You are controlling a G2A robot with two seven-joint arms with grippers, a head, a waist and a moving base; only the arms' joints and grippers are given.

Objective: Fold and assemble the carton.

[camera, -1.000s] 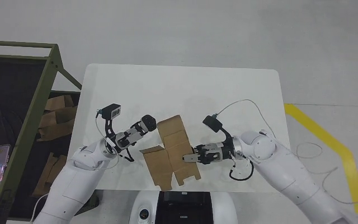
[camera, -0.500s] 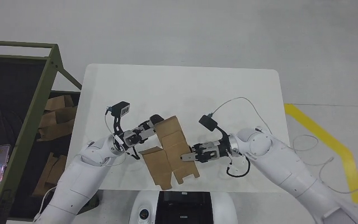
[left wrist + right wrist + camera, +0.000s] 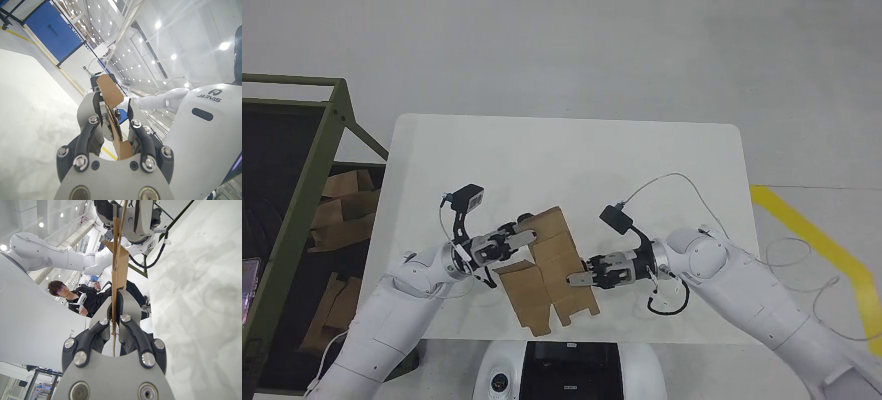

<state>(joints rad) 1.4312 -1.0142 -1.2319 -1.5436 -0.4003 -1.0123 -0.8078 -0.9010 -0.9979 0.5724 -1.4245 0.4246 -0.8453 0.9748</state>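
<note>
1 carton (image 3: 545, 270): brown, flat, flaps out, over the near edge of 1 table (image 3: 642, 160). 2 grippers: right gripper (image 3: 114, 298) pinches its edge; farther, left gripper (image 3: 111, 103) gapes around a flap.

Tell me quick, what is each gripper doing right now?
Left gripper: open, with a carton flap in the gap.
Right gripper: shut on the carton's edge.
</note>
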